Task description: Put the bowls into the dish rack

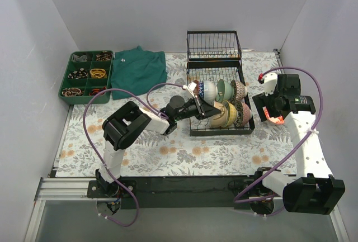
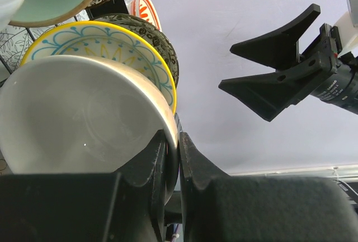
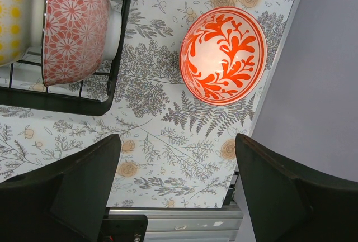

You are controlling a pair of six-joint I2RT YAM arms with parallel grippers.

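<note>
The black wire dish rack (image 1: 221, 132) holds several bowls on edge. My left gripper (image 1: 208, 110) is shut on the rim of a plain cream bowl (image 2: 78, 113) at the left end of the rack's front row, next to the yellow-sun bowl (image 2: 106, 43). In the left wrist view the gripper (image 2: 172, 141) pinches that rim. A red-orange bowl (image 3: 224, 55) sits upright on the table right of the rack, also in the top view (image 1: 274, 118). My right gripper (image 3: 178, 141) is open and empty above it. A red-patterned bowl (image 3: 72, 27) stands at the rack's right end.
A green compartment tray (image 1: 86, 77) and a folded green cloth (image 1: 138, 69) lie at the back left. The rack's basket section (image 1: 213, 44) stands up at the back. The right wall and the table's edge are close to the red-orange bowl.
</note>
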